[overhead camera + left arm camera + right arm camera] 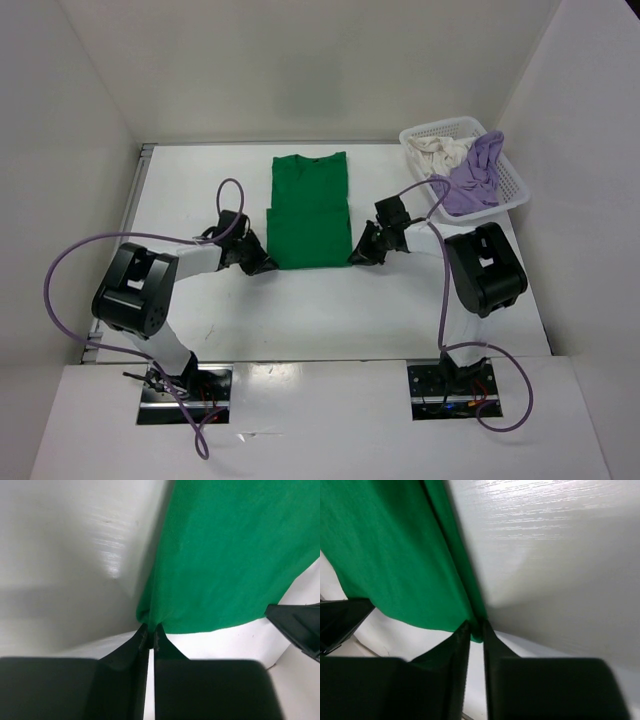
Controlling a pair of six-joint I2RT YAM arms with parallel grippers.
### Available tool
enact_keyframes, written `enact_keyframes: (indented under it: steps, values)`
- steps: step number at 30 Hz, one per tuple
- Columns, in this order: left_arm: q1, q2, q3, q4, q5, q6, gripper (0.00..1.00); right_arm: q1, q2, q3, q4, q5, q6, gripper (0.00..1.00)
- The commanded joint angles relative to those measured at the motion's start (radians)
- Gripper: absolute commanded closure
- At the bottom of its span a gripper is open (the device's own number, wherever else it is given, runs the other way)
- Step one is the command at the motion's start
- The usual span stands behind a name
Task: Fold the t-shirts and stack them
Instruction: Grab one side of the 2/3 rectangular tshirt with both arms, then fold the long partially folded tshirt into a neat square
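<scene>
The bright green t-shirt (309,210) lies flat in the middle of the table, folded into a long rectangle with its collar at the far end. My left gripper (266,266) is shut on its near left corner (150,617). My right gripper (355,260) is shut on its near right corner (476,630). Both corners are pinched just above the table. The pale lavender-purple t-shirt (475,175) and the cream off-white t-shirt (437,152) lie crumpled in the basket at the far right.
The white plastic mesh basket (515,180) stands at the far right corner against the white wall. White walls close in the table on the left, back and right. The other gripper's dark finger shows in each wrist view (297,627) (340,620).
</scene>
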Motion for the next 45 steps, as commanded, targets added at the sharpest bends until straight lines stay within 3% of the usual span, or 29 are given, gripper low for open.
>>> enact_keyframes:
  steps: [1, 2, 4, 10, 15, 18, 21, 27, 31, 40, 45]
  values:
    - [0.004, 0.021, 0.037, -0.006, -0.049, 0.026, 0.99, 0.005, 0.022, 0.012, 0.054, -0.021, 0.005, 0.83]
    - [0.004, 0.021, 0.037, -0.015, -0.049, 0.026, 1.00, 0.005, 0.022, 0.003, 0.054, -0.021, 0.005, 0.93]
    - [0.004, -0.004, 0.028, -0.029, -0.049, 0.045, 1.00, 0.005, 0.010, 0.003, 0.039, -0.007, 0.005, 1.00]
    - [0.004, -0.160, -0.059, -0.147, 0.003, 0.088, 1.00, 0.045, -0.170, -0.079, -0.057, 0.039, 0.028, 1.00]
    - [0.004, -0.413, -0.115, -0.357, 0.095, 0.098, 1.00, 0.140, -0.391, -0.208, -0.147, 0.059, 0.112, 1.00]
    - [0.004, -0.592, -0.080, -0.501, 0.138, 0.098, 1.00, 0.161, -0.550, -0.204, -0.247, 0.071, 0.134, 1.00]
    - [0.004, -0.623, 0.000, -0.583, 0.161, 0.120, 1.00, 0.143, -0.610, -0.108, -0.324, 0.093, 0.123, 1.00]
    - [0.028, -0.415, 0.298, -0.496, 0.083, 0.174, 1.00, 0.037, -0.388, 0.185, -0.322, 0.077, -0.016, 1.00]
    - [0.068, -0.219, 0.449, -0.427, 0.040, 0.186, 1.00, -0.003, -0.114, 0.402, -0.313, 0.087, -0.076, 1.00]
    - [0.120, 0.198, 0.655, -0.302, 0.017, 0.195, 1.00, -0.084, 0.286, 0.805, -0.322, 0.087, -0.125, 1.00]
    - [0.120, 0.330, 0.764, -0.278, -0.008, 0.195, 0.99, -0.104, 0.448, 0.974, -0.367, 0.102, -0.136, 1.00]
